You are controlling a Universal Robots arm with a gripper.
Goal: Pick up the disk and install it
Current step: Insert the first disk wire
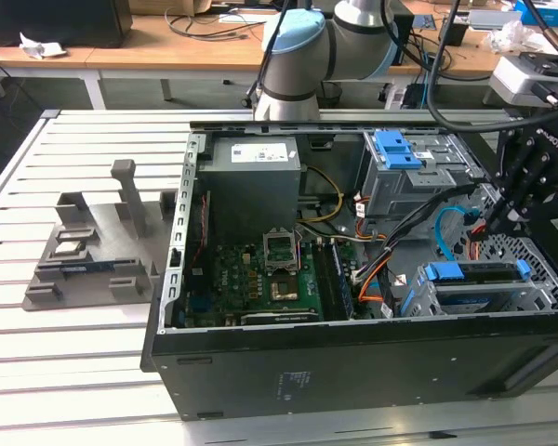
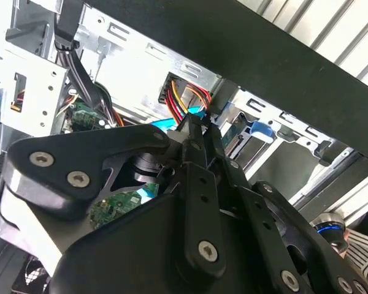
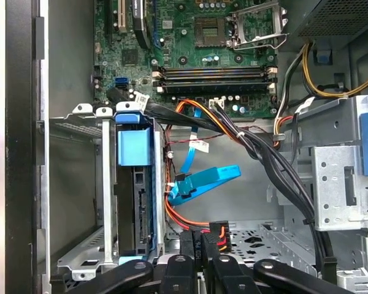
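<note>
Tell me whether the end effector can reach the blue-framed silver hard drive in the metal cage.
Probably yes: the blue-framed silver hard drive stands exposed in its open metal cage, with the end effector close beside it.

open black computer case [image 1: 353,372] | green motherboard [image 1: 260,279] | grey fixture [image 1: 84,255] on slatted table [image 1: 37,372]

White slatted metal counter [image 1: 93,372], bearing open black computer case [image 1: 353,372] and, at exterior view's left, grey plastic fixture [image 1: 93,251].

Arm [image 1: 298,56] bent low, black tool [image 1: 502,209] with fingers pinched together, pointing down
</note>
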